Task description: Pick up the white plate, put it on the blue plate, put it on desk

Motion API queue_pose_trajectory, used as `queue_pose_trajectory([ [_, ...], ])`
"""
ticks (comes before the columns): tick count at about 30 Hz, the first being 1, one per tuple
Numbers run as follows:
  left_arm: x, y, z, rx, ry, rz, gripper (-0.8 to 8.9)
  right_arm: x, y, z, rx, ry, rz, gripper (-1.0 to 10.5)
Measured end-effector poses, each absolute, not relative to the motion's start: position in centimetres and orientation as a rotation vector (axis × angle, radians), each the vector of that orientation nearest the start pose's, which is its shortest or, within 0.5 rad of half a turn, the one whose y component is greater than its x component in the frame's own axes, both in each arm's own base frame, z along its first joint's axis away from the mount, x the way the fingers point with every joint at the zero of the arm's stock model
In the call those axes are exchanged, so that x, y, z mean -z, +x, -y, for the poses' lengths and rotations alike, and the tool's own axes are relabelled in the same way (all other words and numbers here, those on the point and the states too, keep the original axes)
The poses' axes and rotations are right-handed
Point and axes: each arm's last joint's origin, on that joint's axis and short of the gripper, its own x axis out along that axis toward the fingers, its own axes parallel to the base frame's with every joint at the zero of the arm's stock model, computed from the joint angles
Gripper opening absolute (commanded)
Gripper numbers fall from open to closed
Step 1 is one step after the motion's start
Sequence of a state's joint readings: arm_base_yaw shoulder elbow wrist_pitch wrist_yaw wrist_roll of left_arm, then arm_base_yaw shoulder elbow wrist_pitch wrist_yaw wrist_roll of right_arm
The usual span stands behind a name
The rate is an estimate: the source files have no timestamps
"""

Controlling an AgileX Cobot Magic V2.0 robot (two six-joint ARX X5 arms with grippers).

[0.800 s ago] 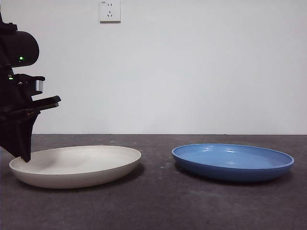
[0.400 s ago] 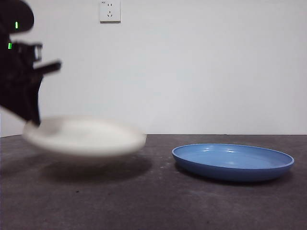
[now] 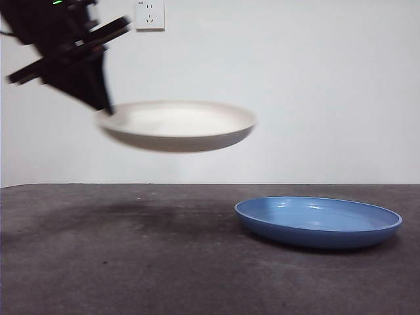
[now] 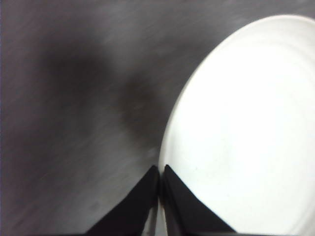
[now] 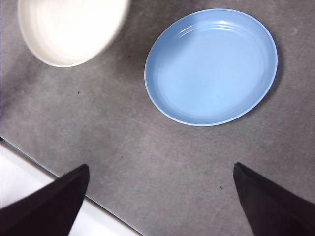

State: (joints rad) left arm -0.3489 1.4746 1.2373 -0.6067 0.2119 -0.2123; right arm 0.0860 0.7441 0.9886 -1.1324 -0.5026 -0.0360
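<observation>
Item: left gripper (image 3: 105,108) pinched white plate (image 3: 176,125) rim, I held it aloft left of blue plate (image 3: 318,221) for stacking; right gripper (image 5: 160,196) wide open, idle

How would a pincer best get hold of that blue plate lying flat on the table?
Probably by the raised rim of the blue plate, one jaw over the lip and one beneath, coming in from the open outer side. It is too wide and shallow to span. The left pincer holds the white plate just so, pinched at its edge.
</observation>
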Motion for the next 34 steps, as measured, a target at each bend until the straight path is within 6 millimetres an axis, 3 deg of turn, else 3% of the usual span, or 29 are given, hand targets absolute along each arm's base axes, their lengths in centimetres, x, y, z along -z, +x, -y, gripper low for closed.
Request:
queue_pose_trajectory([
  [5, -29.5, 30.1, 15.0, 0.511, -0.132, -0.901, 0.09, -32.9, 10.7, -2.3, -0.558, 0.167, -0.859, 4.7],
  [13, -26.8, 32.9, 21.3, 0.586, -0.098, -0.979, 0.09, -34.8, 9.4, -2.2, -0.547, 0.169, -0.77, 4.7],
  [19, -24.5, 34.6, 24.8, 0.615, -0.069, -1.023, 0.09, -36.4, 8.3, -2.1, -0.541, 0.17, -0.7, 4.7],
  [25, -21.9, 35.4, 26.9, 0.617, -0.035, -1.076, 0.09, -36.9, 7.7, -2.0, -0.52, 0.162, -0.671, 4.7],
  [34, -20.1, 35.5, 27.8, 0.604, -0.019, -1.105, 0.09, -36.8, 7.6, -2.0, -0.517, 0.17, -0.689, 4.7],
])
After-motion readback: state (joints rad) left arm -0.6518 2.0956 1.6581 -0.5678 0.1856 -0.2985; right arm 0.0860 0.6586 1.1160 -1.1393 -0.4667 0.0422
